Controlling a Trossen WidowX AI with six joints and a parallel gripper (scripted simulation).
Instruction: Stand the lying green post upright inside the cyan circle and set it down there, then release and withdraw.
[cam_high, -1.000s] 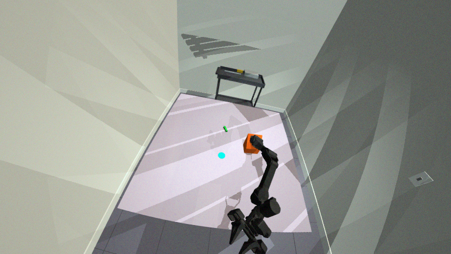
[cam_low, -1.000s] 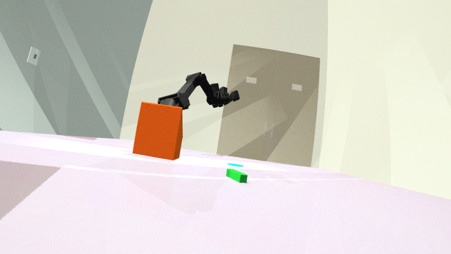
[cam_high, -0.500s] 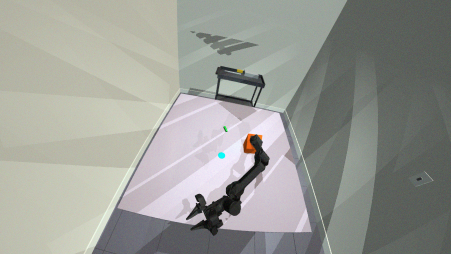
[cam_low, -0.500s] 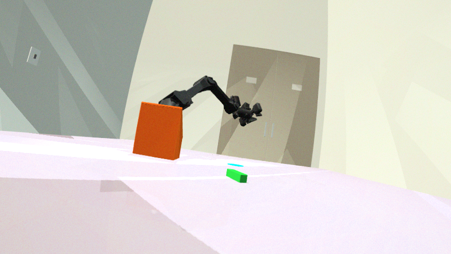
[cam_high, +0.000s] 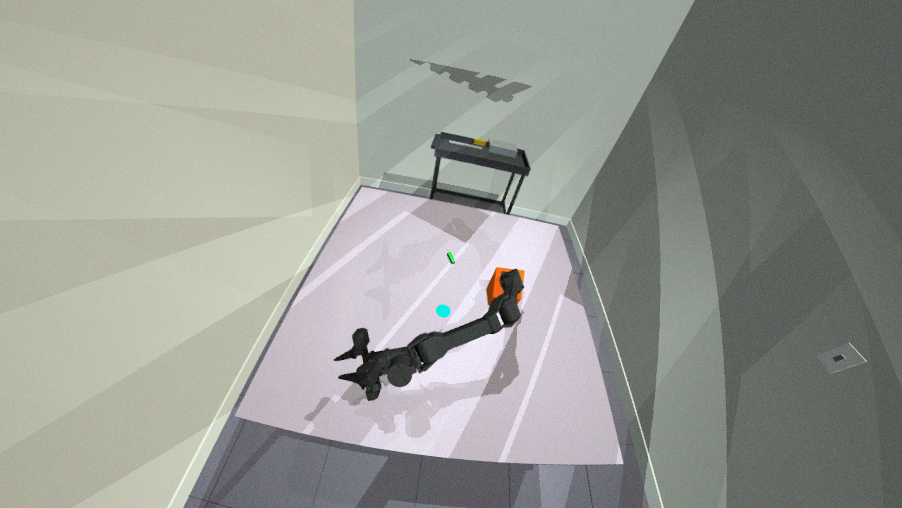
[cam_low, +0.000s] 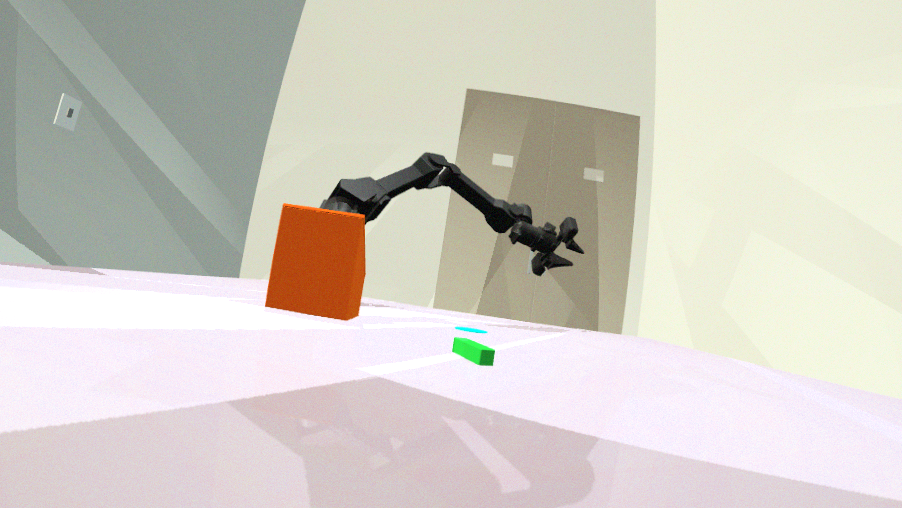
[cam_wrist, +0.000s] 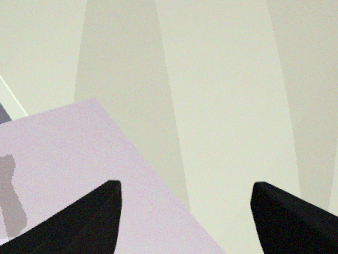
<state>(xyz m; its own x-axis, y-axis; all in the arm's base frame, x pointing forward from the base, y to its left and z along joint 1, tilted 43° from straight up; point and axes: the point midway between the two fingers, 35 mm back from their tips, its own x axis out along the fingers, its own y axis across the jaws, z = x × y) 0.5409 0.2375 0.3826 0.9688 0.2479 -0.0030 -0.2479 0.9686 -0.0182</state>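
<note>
One bright green post (cam_low: 473, 350), short rectangular bar, lying flat, pincer (cam_low: 563, 246) away.

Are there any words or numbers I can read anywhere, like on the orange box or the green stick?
None: no readable text.
Orange box: plain faces.
Lying green post: plain.
Two pale rectangles on the brown double door: blank.
Small grey wall plate: only a dark square.

Green post (cam_high: 450, 257), cyan circle (cam_high: 442, 310), orange block (cam_low: 315, 261), black pincer (cam_high: 347, 366)
</note>
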